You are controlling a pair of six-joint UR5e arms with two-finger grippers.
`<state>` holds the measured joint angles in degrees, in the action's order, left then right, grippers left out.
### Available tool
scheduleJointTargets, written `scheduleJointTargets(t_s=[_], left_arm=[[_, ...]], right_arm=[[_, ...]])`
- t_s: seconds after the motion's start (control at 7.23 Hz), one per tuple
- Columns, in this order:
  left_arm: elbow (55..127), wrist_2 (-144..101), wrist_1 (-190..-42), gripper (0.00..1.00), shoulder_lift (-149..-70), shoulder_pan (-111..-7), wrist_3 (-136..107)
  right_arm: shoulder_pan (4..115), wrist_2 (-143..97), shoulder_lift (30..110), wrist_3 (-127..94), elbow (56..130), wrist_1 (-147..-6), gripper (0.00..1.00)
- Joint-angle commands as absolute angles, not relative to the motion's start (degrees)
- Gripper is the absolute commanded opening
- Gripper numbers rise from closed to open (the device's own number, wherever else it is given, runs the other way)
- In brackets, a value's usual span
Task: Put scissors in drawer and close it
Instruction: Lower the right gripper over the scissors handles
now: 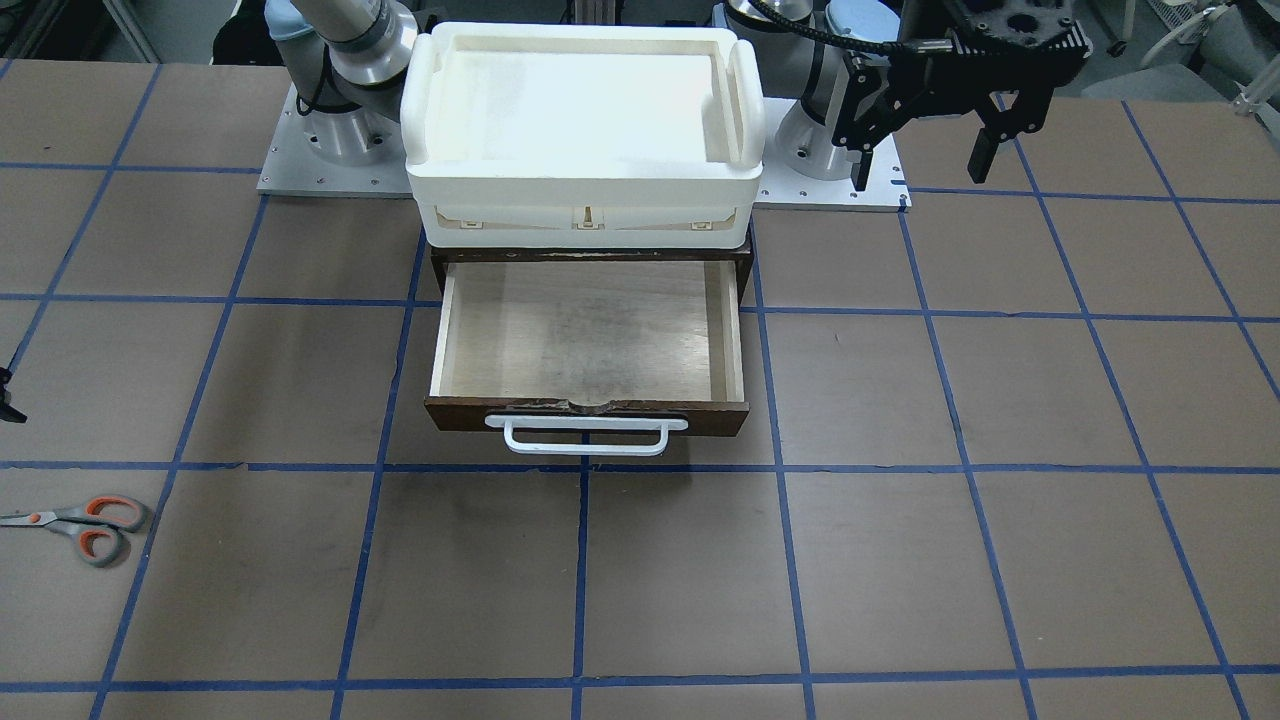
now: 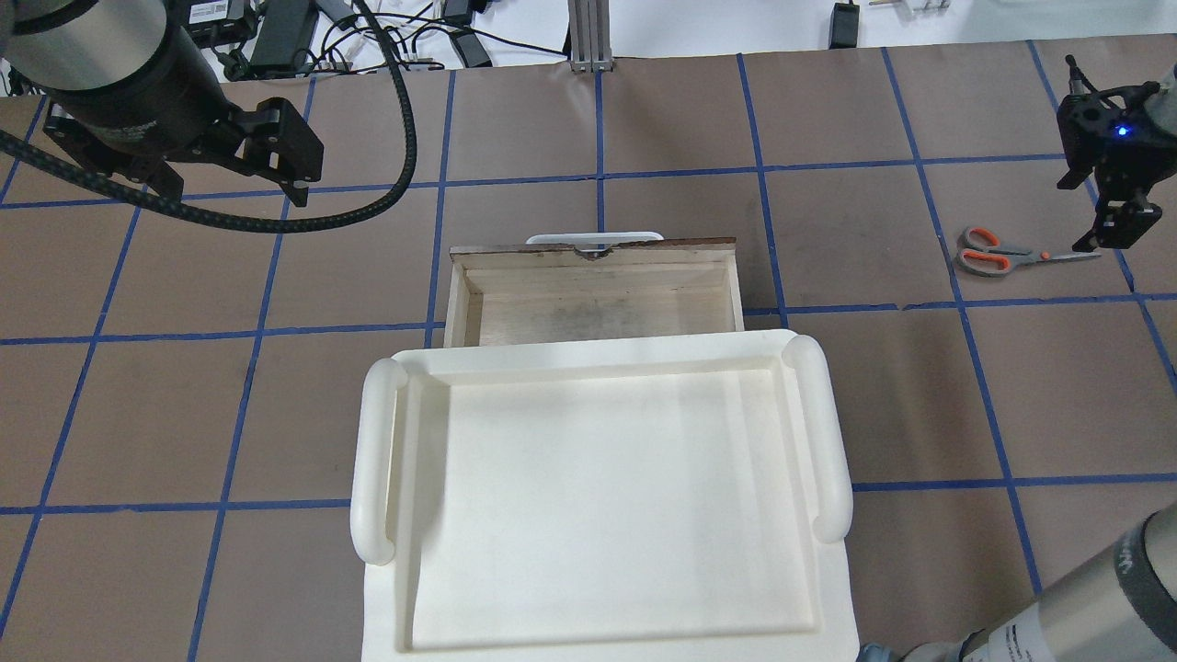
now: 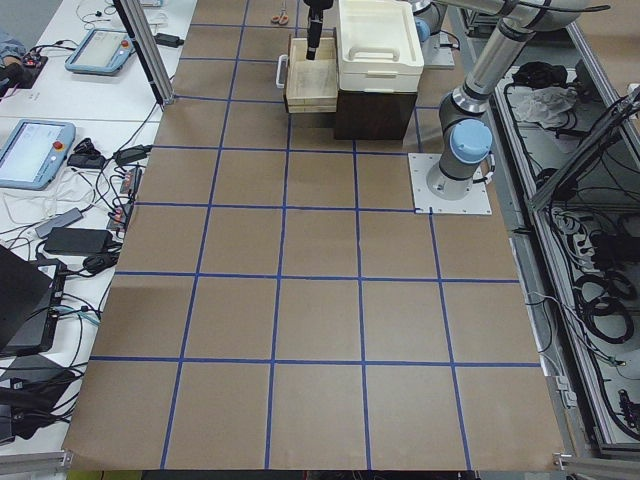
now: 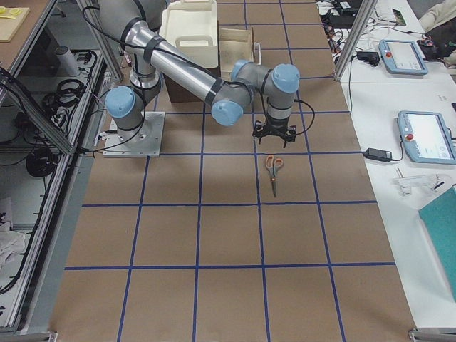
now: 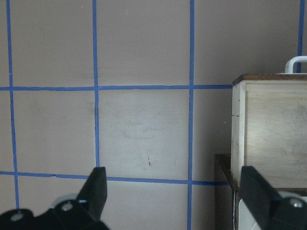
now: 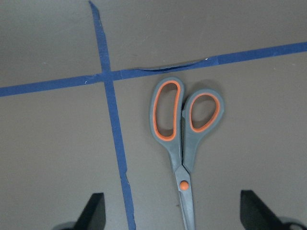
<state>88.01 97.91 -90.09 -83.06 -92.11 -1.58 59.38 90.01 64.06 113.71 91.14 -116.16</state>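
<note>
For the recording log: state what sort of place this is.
Most likely a robotics lab workcell: a left arm and right arm bolted to a table gridded with blue tape, and teach pendants on side benches.

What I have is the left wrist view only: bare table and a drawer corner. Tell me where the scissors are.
Observer: The scissors lie flat on the table, far out on the robot's right side of the drawer, with their handles toward it.
Operator: Report the right tool.
Observer: The right tool is open and holds nothing. It hangs over the scissors with the closed blades between its fingers in the right wrist view.
</note>
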Motion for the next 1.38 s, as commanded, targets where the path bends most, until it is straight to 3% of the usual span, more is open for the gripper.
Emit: scheduleJointTargets(t_s=[0.0, 0.97, 1.11, 1.25], left_arm=[[88.0, 97.9, -90.1, 1.0, -83.1, -92.1, -1.6], [88.0, 98.0, -90.1, 1.0, -83.1, -92.1, -1.6], [88.0, 98.0, -90.1, 1.0, -83.1, -92.1, -1.6], [88.1, 98.0, -90.1, 1.0, -83.1, -92.1, -1.6]], right_arm=[[59.3, 90.2, 60.0, 116.0, 91.1, -119.4, 1.0], [59.3, 91.1, 54.2, 116.2, 91.0, -122.9, 0.97], [59.3, 91.1, 54.2, 116.2, 90.9, -122.9, 0.86], [59.4, 91.2, 54.3, 116.1, 90.7, -122.8, 0.6]])
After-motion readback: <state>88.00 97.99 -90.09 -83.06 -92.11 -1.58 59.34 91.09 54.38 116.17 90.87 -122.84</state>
